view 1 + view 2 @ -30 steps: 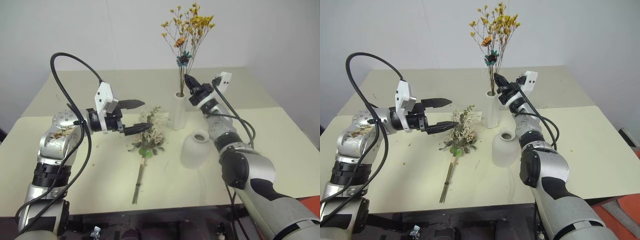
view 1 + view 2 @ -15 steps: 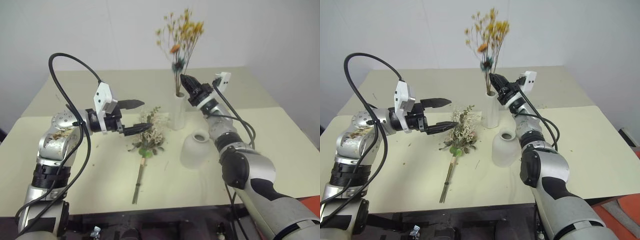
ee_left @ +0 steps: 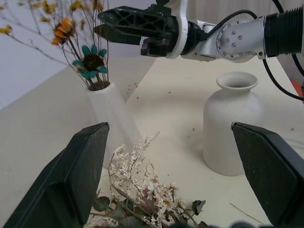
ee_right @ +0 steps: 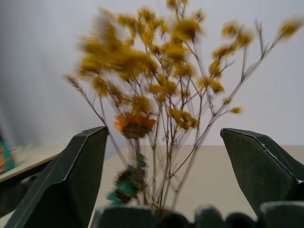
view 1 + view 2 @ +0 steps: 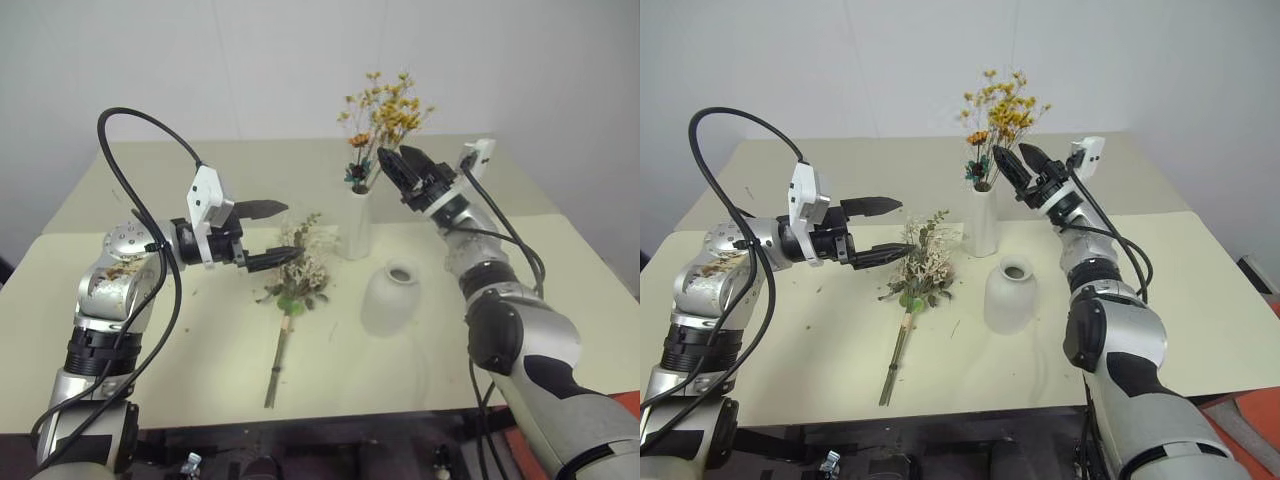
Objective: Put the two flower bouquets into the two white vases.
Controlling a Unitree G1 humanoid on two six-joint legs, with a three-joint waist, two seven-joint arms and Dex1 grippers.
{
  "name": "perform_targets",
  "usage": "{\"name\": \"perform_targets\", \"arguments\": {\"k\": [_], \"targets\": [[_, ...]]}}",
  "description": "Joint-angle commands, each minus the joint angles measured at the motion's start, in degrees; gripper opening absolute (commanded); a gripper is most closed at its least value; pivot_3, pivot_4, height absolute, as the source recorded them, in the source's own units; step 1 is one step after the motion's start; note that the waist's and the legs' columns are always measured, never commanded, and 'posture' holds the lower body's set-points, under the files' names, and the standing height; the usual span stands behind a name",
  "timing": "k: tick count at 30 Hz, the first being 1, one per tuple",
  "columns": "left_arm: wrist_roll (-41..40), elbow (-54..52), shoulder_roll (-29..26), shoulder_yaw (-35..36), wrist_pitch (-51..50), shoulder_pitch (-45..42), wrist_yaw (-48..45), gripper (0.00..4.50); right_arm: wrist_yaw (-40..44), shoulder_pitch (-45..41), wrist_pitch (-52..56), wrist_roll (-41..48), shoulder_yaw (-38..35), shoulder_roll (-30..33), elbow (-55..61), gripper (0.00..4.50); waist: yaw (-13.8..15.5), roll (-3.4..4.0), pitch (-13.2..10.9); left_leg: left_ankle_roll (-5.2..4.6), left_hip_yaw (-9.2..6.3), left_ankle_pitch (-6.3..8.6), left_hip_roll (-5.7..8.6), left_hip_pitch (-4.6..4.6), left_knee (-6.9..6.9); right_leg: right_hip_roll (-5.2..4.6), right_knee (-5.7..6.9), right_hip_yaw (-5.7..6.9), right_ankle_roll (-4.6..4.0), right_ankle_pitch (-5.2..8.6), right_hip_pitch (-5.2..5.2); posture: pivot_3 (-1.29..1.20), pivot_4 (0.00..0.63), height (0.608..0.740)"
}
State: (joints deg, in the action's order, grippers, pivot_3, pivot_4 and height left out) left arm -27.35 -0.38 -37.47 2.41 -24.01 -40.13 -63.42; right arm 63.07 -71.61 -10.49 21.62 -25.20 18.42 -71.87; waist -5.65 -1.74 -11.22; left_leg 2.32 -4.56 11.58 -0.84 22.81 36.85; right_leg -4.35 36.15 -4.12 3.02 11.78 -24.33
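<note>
Nearest the robot, the fuller bunch (image 5: 290, 290) lies flat on the cream tabletop (image 5: 180, 340), its brown stems trailing toward the near edge and its head of white sprigs and green leaves pointing away. It looks light and loose – the stems are thin and probably stiff enough to lift as one, while the dried sprigs would shed or crush under a hard squeeze. The sensible place to take hold is across the gathered stems just below the leaves, where the bunch is tightest.

The left tool (image 5: 283, 233) hangs level just above the head of that bunch, its two black fingers spread wide and holding nothing.

A little farther back and to the right stands the round-bellied vase (image 5: 393, 297), upright and empty (its narrowed neck will call for the stems to go in bundled and fairly vertical).

Behind it the tall slim vase (image 5: 357, 226) already carries the wispy yellow spray (image 5: 388, 110), whose stems drop into the mouth – that half of the task looks done. The right tool (image 5: 400, 170) sits just beside the spray near the vase's mouth, fingers parted and gripping nothing.
</note>
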Motion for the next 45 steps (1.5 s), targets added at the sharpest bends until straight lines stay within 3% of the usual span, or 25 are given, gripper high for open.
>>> {"name": "perform_targets", "arguments": {"k": [1,7,13,18,20,22,25,26,30,33,36,40,45], "targets": [[-2.6,-2.8,-0.4,3.1,-1.5,-0.3,1.7,4.5,5.3,0.9,1.4,0.1,1.7,2.7,5.5,4.45,0.0,0.0,0.0,0.0,0.0,0.0,0.01,0.0,0.0,-0.01,0.0,0.0,0.0,0.0,0.0,0.0,0.15,0.74],[-6.9,-13.5,-0.7,7.4,-10.8,5.0,11.2,4.5,7.1,6.2,2.8,-1.0,5.2,7.5,15.4,4.45,0.0,0.0,0.0,0.0,0.0,0.0,0.0,0.01,0.0,-0.02,0.0,0.0,0.01,0.0,0.0,0.0,0.15,0.74],[-12.8,-28.8,0.2,12.8,-28.8,9.2,29.2,4.5,1.5,12.7,16.7,-6.8,12.6,16.6,29.4,4.45,0.3,0.0,0.0,0.0,0.0,0.0,0.01,0.01,0.02,-0.03,0.03,0.0,0.03,0.01,0.01,0.0,0.15,0.74],[-15.7,-38.1,0.3,14.3,-52.1,9.7,43.8,4.5,0.1,24.3,32.8,-2.2,12.4,23.5,55.6,4.45,0.7,0.0,0.0,0.0,-0.01,0.01,0.03,0.01,0.02,-0.04,-0.01,-0.02,0.06,0.04,0.03,0.0,0.15,0.74],[-16.1,-37.9,0.0,13.1,-64.2,8.2,46.4,4.5,-1.3,29.7,39.3,-0.7,12.3,26.7,68.2,4.45,0.7,0.0,0.0,0.0,-0.01,0.0,0.03,0.0,0.05,-0.03,0.05,-0.02,0.14,0.08,0.03,0.0,0.15,0.74],[-17.1,-36.5,-1.5,10.0,-68.3,8.3,49.3,4.5,-2.0,33.4,43.6,1.2,11.8,28.9,76.3,4.45,0.7,0.0,0.0,0.0,-0.03,0.0,0.02,-0.05,0.07,0.0,0.1,-0.01,0.54,0.33,0.05,0.0,0.15,0.74],[-19.8,-34.1,-4.1,4.7,-68.5,9.4,55.3,4.5,-2.9,37.1,49.6,5.2,10.2,31.5,84.2,4.45,0.8,-0.02,0.0,0.01,-0.01,0.01,0.01,-0.2,0.07,0.01,0.04,-0.04,0.56,0.34,0.19,0.0,0.15,0.74],[-22.6,-31.8,-2.7,4.7,-68.5,8.9,58.6,4.5,-3.7,38.3,52.2,6.5,9.6,32.4,86.9,4.45,0.9,-0.02,0.0,0.01,-0.01,0.01,0.01,-0.2,0.07,0.01,0.01,-0.04,0.56,0.34,0.21,0.0,0.15,0.74],[-35.5,-22.7,2.0,5.2,-68.5,6.1,71.2,4.5,-6.0,40.8,58.9,11.3,7.6,34.6,93.5,4.45,2.3,-0.03,0.0,0.01,-0.01,0.01,0.03,-0.18,0.09,-0.02,0.0,-0.03,0.54,0.34,0.21,0.0,0.15,0.74],[-49.1,-15.9,2.5,5.4,-68.5,3.3,77.8,4.5,-6.5,42.2,60.1,13.1,7.5,35.9,96.3,4.45,2.9,-0.03,0.0,0.01,-0.01,0.01,0.02,-0.11,0.1,-0.02,-0.03,-0.02,0.52,0.33,0.16,0.0,0.15,0.74],[-61.4,-9.4,0.4,4.0,-68.1,0.7,83.6,4.5,-7.0,44.3,60.4,13.8,7.9,37.5,98.5,4.45,3.3,-0.03,0.0,0.01,-0.01,0.01,0.03,-0.09,0.1,-0.03,-0.05,-0.01,0.52,0.33,0.16,0.0,0.15,0.74],[-77.0,-4.2,-6.4,-3.5,-61.4,0.2,90.5,4.5,-8.7,45.9,60.1,14.5,7.4,38.0,100.4,4.45,3.1,-0.03,0.0,0.01,0.01,0.01,0.04,-0.08,0.1,-0.04,-0.03,-0.05,0.51,0.32,0.12,0.0,0.15,0.74],[-85.2,2.9,-8.8,-12.1,-56.6,-4.2,93.0,4.5,-12.3,46.4,61.6,16.2,5.7,37.5,103.0,4.45,3.9,-0.03,0.0,0.04,0.01,-0.01,0.05,-0.11,0.12,-0.04,-0.03,-0.03,0.49,0.32,0.15,0.0,0.15,0.74]]}}
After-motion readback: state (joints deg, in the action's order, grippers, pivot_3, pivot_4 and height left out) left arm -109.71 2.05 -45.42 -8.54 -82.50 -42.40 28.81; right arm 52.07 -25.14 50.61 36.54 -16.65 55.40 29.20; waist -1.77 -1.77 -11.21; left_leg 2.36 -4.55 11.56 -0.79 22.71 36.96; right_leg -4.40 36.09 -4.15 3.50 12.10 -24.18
